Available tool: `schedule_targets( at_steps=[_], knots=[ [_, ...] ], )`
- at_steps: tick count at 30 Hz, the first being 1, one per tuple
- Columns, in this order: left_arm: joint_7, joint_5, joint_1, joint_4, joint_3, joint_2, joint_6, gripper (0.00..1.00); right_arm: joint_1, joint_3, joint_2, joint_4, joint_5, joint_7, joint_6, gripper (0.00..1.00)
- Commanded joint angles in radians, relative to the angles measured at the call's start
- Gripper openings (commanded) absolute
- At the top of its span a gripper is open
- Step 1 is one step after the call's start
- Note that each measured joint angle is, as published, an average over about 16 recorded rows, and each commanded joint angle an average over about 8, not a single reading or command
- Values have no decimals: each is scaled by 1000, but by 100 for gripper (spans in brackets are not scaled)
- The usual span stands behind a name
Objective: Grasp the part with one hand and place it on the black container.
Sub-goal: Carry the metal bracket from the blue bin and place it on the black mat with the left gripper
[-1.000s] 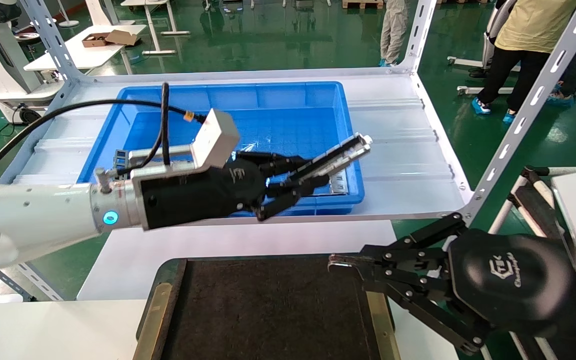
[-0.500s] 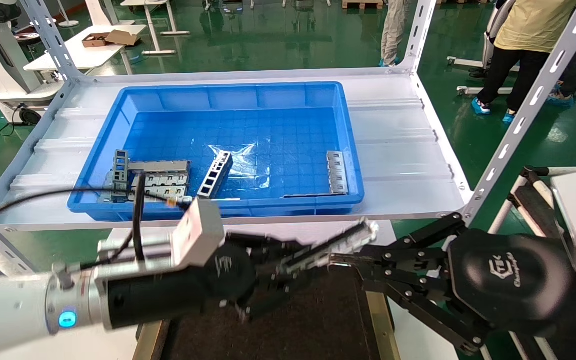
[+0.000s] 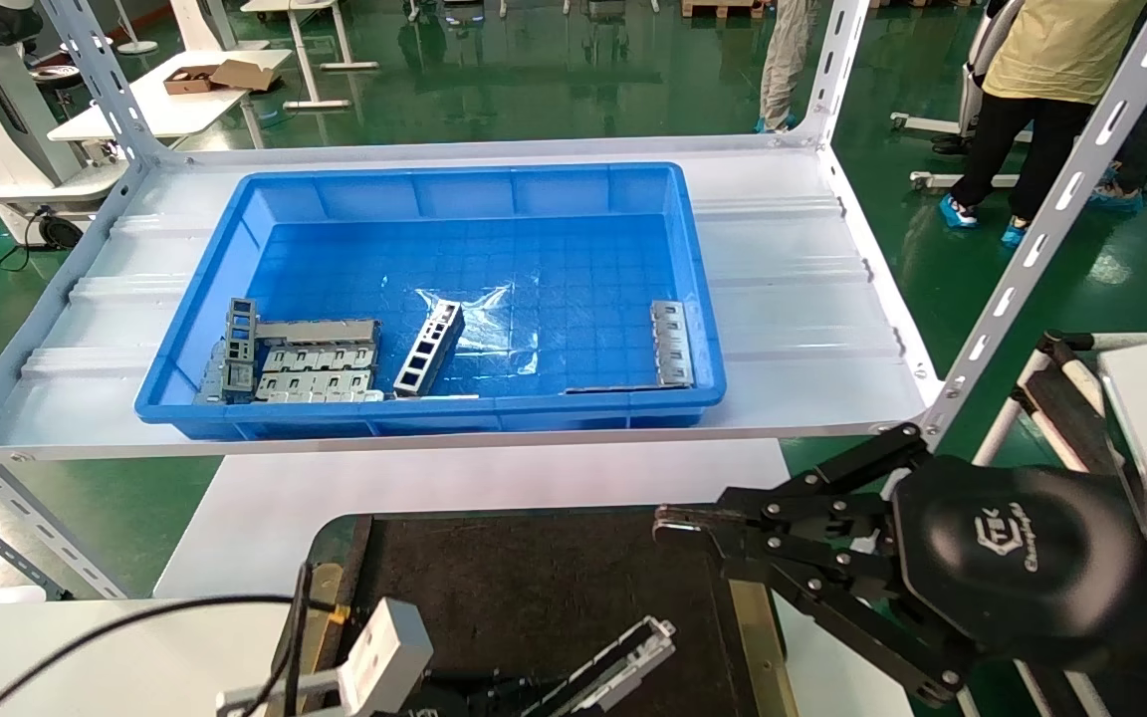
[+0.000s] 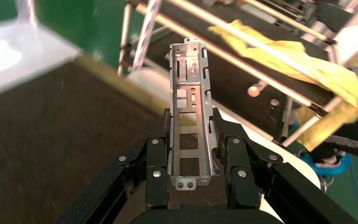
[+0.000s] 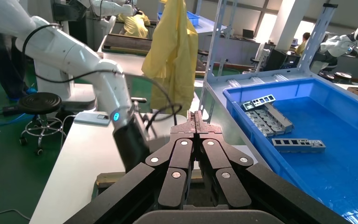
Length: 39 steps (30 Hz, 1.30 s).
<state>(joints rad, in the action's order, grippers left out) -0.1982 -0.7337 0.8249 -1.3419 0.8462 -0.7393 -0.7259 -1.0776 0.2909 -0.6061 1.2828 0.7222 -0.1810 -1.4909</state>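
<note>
A white shelf (image 3: pixel 812 299) spans the far side of the scene, and a big blue bin (image 3: pixel 454 189) sits on it. Nearer the robot lies the black container (image 3: pixel 534 578), a flat dark tray with a brass-coloured strip (image 3: pixel 320 622) down its left side.

The right gripper (image 3: pixel 668 523) hangs over the tray's right edge, its black fingers pressed together with nothing between them; the right wrist view shows the two tips meeting.

The left gripper (image 4: pixel 191 154) is low at the near edge of the head view, over the near part of the tray, with its white wrist box (image 3: pixel 384 647) and cable, black fingers and the part they hold showing there. Its fingers (image 4: pixel 156 156) are clamped on the two side walls of the part (image 4: pixel 190 121), a long grey metal channel with small cutouts. The part sticks out forward past the fingertips, above the tray's dark surface; whether it touches the tray cannot be told.

Inside the bin lie a ladder-like strip (image 3: pixel 429 349) with square holes, a pile of grey plates (image 3: pixel 300 363) at the left near corner, and another tabbed strip (image 3: pixel 671 342) against the right wall.
</note>
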Motion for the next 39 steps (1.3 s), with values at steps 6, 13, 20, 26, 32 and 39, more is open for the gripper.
schedule_targets(
  at_steps=[6, 13, 20, 26, 32, 39],
  knots=[
    [-67, 3, -100, 12, 36, -72, 215, 0, 0, 0, 0, 0, 0, 0, 0, 0],
    [-139, -5, -117, 51, 74, -194, 480, 0, 0, 1, 0, 0, -1, 0, 0, 0],
    [-174, -8, -73, 141, 114, -324, 670, 0, 0, 1, 1, 0, -1, 1, 1, 0],
    [-191, 8, -27, 242, 139, -419, 763, 0, 0, 2, 1, 0, -1, 1, 1, 0],
    [-207, 36, 8, 327, 164, -480, 820, 0, 0, 2, 1, 0, -1, 1, 1, 0],
    [-219, 68, 21, 357, 189, -503, 861, 0, -1, 2, 1, 0, -2, 1, 1, 0]
  ],
)
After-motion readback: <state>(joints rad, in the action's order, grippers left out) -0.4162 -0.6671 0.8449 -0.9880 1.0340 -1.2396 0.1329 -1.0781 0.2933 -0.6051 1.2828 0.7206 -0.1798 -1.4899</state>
